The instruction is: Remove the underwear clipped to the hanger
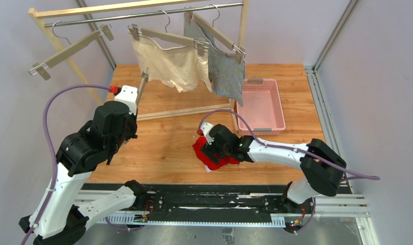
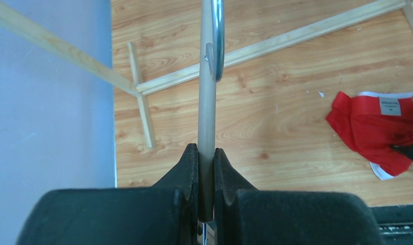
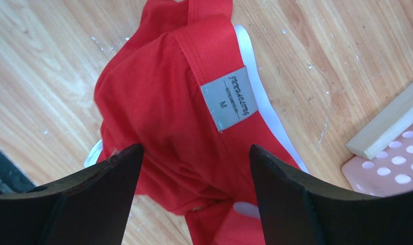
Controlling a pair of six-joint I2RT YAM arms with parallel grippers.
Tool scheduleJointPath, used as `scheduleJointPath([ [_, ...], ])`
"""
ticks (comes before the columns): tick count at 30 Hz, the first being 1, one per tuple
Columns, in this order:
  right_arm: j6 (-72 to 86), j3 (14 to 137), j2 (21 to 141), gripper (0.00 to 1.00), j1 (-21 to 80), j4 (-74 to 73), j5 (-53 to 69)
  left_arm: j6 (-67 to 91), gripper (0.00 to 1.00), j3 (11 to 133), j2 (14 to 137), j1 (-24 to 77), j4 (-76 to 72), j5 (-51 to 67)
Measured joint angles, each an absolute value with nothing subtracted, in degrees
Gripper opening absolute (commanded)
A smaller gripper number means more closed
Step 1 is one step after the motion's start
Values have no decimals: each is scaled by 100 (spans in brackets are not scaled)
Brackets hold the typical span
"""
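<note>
Right gripper point(image 3: 195, 150): fingers spread wide, nothing pinched, hovering right over the red boxers point(image 3: 158, 102). I read it as a release or a pre-grasp, can't say which. The red pair lies crumpled on the table point(image 1: 169, 138) near the front edge, 6 o'clock from the rail point(image 1: 143, 14), and off any hanger, so that one counts as done. Look: bright red knit, white waistband point(image 3: 255, 66) peeking out on the 3 o'clock side, grey label point(image 3: 230, 97) marked M facing up. Lettering visible here.

Left gripper point(image 2: 206, 150): clamped tight on the flat bar of a hanger point(image 2: 208, 102), its metal hook point(image 2: 217, 41) at 12 o'clock in the wrist view. My guess is I'm keeping the bare hanger out of the way.

Outward: the cream boxers point(image 1: 166, 64) and pinstriped boxers point(image 1: 225, 71) hang clipped to hangers on the rail, at 11 and 12 o'clock from the red pair. The cream pair is plain and saggy. The pinstriped pair hangs nearly edge-on, with fine grey-white lines. An empty hanger point(image 1: 72, 48) is at 10 o'clock. The pink basket point(image 1: 260, 109) at 1 o'clock is probably the drop spot, and the red pair isn't in it. Two pairs left to unclip.
</note>
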State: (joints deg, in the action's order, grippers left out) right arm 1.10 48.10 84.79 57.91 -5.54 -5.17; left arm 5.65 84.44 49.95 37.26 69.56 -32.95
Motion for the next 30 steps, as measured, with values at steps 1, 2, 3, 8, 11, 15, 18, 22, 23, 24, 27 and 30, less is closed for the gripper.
scheduleJointPath([
  [1, 117, 4888, 8624, 73, 5791, -565, -552, 578, 0, 8420, 4976, 3726, 6952, -3334],
  [2, 121, 4963, 8781, 69, 5791, -574, -567, 602, 0, 8340, 4943, 3719, 6890, -3402],
  [3, 130, 5035, 8947, 64, 5789, -585, -578, 615, 0, 8226, 4912, 3704, 6801, -3465],
  [8, 305, 5199, 9559, 40, 5787, -613, -440, 561, 0, 7526, 4921, 2707, 6178, -3081],
  [11, 434, 5227, 9581, 3, 5769, -620, -333, 489, 0, 7325, 5074, 1833, 5896, -2659],
  [15, 513, 5245, 9577, 1, 5664, -635, -169, 322, 0, 7568, 5387, 1629, 5741, -2386],
  [18, 537, 5247, 9496, 1, 5605, -725, -110, 172, 0, 8147, 5592, 1623, 5730, -2279],
  [22, 537, 5275, 9011, 1, 5586, -1024, -64, -51, 0, 8954, 5769, 1608, 5714, -2263],
  [23, 534, 5310, 8816, 1, 5586, -1118, -62, -121, 0, 9115, 5811, 1562, 5719, -2237],
  [24, 532, 5369, 8569, 0, 5586, -1221, -71, -180, 0, 9258, 5870, 1476, 5732, -2182],
  [27, 528, 5634, 7898, 1, 5586, -1474, -183, -373, 0, 9583, 6066, 993, 5787, -1837],
  [30, 508, 5854, 7168, 1, 5586, -1638, -504, -521, 0, 9839, 6353, 434, 5865, -1420],
])
